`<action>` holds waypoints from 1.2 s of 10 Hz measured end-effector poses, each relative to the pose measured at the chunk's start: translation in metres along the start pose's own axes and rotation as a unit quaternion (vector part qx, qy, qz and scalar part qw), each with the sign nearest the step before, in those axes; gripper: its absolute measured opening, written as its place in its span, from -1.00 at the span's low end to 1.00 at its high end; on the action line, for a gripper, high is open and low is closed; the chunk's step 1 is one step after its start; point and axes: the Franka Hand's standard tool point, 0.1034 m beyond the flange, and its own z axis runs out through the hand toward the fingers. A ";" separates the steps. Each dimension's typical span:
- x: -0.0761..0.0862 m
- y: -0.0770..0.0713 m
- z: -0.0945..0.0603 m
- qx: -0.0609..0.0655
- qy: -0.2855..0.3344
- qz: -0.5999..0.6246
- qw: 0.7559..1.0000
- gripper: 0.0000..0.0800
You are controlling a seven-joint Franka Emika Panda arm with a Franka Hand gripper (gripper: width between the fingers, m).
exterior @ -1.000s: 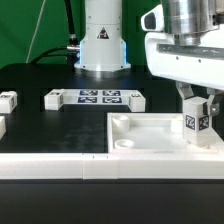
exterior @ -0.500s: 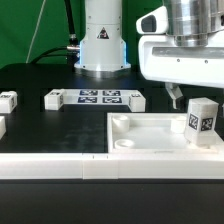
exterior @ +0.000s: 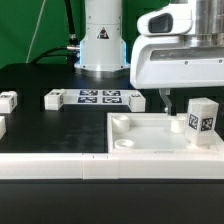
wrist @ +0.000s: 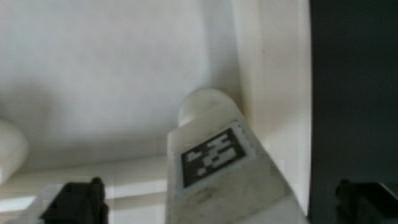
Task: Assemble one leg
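Observation:
A leg (exterior: 202,121), a small white block with a tag on its face, stands upright on the near right corner of the large white square panel (exterior: 140,140). My gripper (exterior: 173,100) hangs just to the exterior view's left of the leg, a little above the panel, open and holding nothing. In the wrist view the leg (wrist: 228,160) rises between my two dark fingertips (wrist: 75,202), with clear gaps on both sides. The panel's white surface (wrist: 107,90) fills most of the rest of that view.
The marker board (exterior: 98,97) lies at the back centre. More small white legs sit beside it (exterior: 54,98), (exterior: 137,99) and at the far left (exterior: 8,100). A white rail (exterior: 50,165) runs along the front edge. The robot base (exterior: 102,40) stands behind.
My gripper has let go of the leg and moved to the exterior view's left. The leg stays standing on the panel's corner.

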 end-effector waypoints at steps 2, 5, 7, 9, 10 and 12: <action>0.000 -0.003 0.001 -0.005 -0.003 -0.062 0.998 0.62; 0.001 -0.004 0.001 -0.003 0.000 -0.098 0.995 0.40; 0.001 -0.004 0.001 -0.003 0.000 -0.098 0.995 0.06; 0.001 -0.003 0.001 -0.003 0.000 -0.080 0.997 -0.27; 0.001 -0.003 0.001 -0.003 0.000 -0.082 0.997 -0.27; 0.000 -0.002 0.002 0.003 0.008 0.022 1.000 -0.27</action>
